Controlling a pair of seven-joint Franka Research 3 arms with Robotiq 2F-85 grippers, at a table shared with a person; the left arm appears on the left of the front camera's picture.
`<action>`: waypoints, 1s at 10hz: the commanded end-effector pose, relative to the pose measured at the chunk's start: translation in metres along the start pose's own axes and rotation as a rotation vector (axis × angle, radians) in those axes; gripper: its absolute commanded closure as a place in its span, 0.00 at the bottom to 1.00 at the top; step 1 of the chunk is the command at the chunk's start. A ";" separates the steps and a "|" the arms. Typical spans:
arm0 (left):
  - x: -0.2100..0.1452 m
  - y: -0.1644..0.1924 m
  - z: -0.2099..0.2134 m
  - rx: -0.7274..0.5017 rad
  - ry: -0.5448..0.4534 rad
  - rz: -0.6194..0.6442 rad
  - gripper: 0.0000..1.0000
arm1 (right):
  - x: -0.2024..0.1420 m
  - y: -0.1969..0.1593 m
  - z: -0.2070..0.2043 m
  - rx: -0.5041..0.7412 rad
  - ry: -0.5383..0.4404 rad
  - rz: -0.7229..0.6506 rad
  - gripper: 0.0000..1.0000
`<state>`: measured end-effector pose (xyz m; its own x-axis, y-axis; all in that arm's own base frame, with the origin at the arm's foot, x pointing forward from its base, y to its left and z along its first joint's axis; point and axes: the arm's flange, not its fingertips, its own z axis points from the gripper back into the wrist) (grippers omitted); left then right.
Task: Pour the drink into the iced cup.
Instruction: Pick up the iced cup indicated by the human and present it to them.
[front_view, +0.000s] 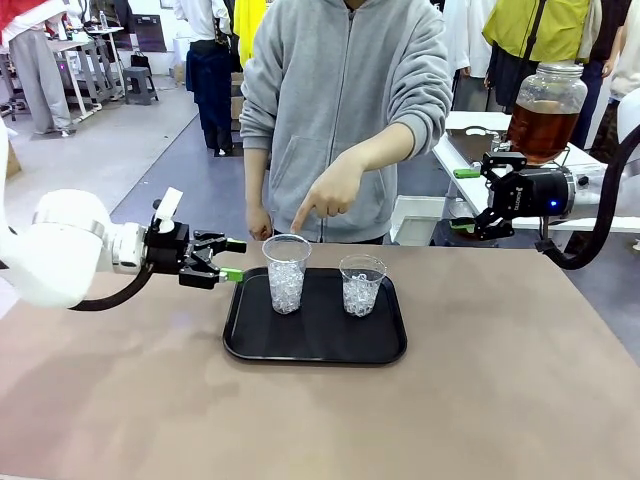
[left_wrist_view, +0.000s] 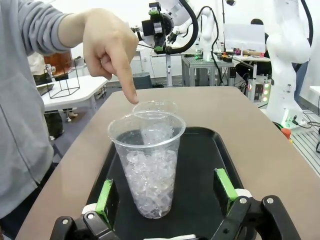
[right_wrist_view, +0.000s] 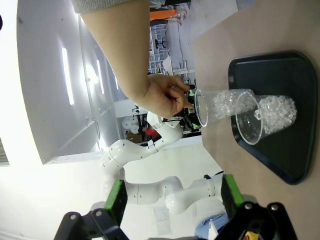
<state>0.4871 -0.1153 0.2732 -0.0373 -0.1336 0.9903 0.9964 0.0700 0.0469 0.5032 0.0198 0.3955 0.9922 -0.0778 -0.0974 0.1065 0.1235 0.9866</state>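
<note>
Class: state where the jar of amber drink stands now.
In the front view, the jar of amber drink stands far right on a white side table, just behind the right gripper.

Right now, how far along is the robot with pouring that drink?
Done: the taller cup and the shorter cup stand iced on the tray, neither filled. In hand: the person's hand points at the taller cup; the open left gripper hovers beside it. Left: the drink sits in the jar, the open right gripper near it; picking up and pouring remain.
</note>
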 end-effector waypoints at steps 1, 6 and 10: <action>-0.006 0.005 -0.006 0.023 -0.003 -0.011 0.00 | 0.000 0.001 0.000 -0.002 -0.007 0.001 0.00; -0.013 0.004 -0.006 -0.001 0.013 0.017 0.00 | 0.000 0.001 0.000 -0.002 -0.007 0.001 0.00; -0.015 0.005 -0.006 -0.002 0.014 0.020 0.00 | 0.000 0.001 0.000 -0.002 -0.007 0.001 0.00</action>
<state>0.4932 -0.1192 0.2577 -0.0161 -0.1465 0.9891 0.9971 0.0706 0.0267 0.5032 0.0198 0.3955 0.9922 -0.0778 -0.0974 0.1065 0.1235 0.9866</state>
